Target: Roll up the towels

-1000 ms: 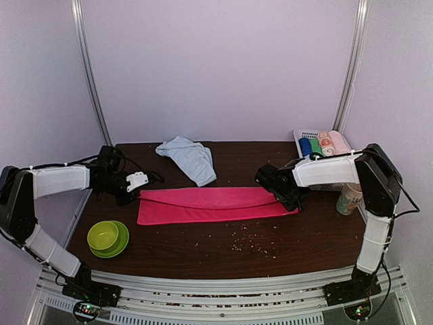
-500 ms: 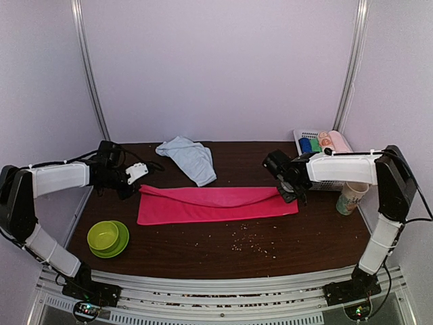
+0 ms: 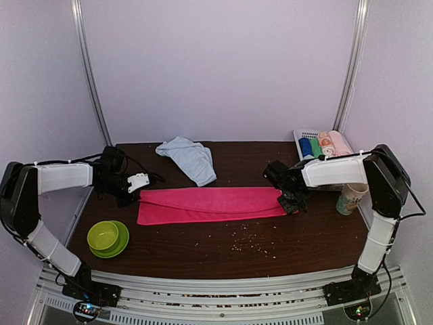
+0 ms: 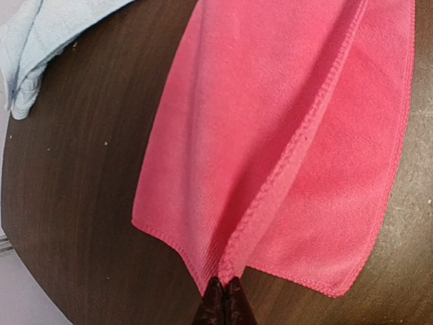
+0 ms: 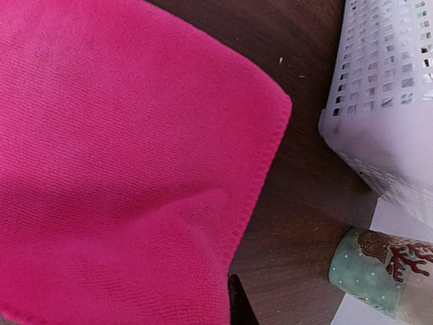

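The magenta-pink towel (image 3: 210,204) lies as a long band folded lengthwise across the middle of the table. My left gripper (image 3: 140,192) is at its left end, shut on the hem of the upper layer (image 4: 224,288). The pink towel (image 4: 284,135) spreads away from those fingertips in two layers. At the right end my right gripper (image 3: 292,202) is shut on the pink towel's corner (image 5: 169,257), and only one dark fingertip (image 5: 237,301) shows beside the cloth. The pale blue towel (image 3: 189,158) lies crumpled at the back, apart from both grippers, and its edge shows in the left wrist view (image 4: 37,40).
A green bowl on a green plate (image 3: 106,237) sits front left. A white basket (image 3: 302,135) (image 5: 385,101) with small coloured rolls stands back right, with a patterned cup (image 3: 350,198) (image 5: 379,271) just in front of it. Crumbs (image 3: 247,240) dot the table in front of the pink towel.
Both grippers lifted the towel's ends a little and have come back down. The pink towel's upper layer now lies further toward the near edge.
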You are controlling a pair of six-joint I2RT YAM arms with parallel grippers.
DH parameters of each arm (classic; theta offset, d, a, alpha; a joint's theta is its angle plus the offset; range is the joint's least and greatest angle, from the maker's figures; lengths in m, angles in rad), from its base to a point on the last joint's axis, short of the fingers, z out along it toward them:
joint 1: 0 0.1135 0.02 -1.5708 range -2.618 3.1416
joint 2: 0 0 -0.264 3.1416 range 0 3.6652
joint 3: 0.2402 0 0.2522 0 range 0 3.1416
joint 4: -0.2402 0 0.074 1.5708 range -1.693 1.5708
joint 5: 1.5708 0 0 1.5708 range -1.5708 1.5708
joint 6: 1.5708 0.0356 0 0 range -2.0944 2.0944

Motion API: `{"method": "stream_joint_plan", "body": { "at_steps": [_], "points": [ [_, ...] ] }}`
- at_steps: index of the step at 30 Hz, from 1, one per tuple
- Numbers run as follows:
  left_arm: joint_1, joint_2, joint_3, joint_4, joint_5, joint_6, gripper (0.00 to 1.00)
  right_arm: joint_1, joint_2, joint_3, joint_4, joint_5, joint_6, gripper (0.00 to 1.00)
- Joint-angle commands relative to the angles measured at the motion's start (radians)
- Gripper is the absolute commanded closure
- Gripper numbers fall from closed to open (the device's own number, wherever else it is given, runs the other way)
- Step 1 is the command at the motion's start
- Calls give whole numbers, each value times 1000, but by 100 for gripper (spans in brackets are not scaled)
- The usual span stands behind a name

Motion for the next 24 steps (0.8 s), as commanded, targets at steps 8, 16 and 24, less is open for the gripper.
{"method": "stream_joint_plan", "body": {
  "at_steps": [8,16,24],
  "points": [
    [4,93,37,-56,31,22,100,0,38,0,-15,-42,-8,100],
    [-7,78,19,-97,80,65,100,0,46,8,-46,7,4,100],
    [-7,12,23,-163,169,93,100,-3,-18,-10,-56,38,19,100]
  ]
}}
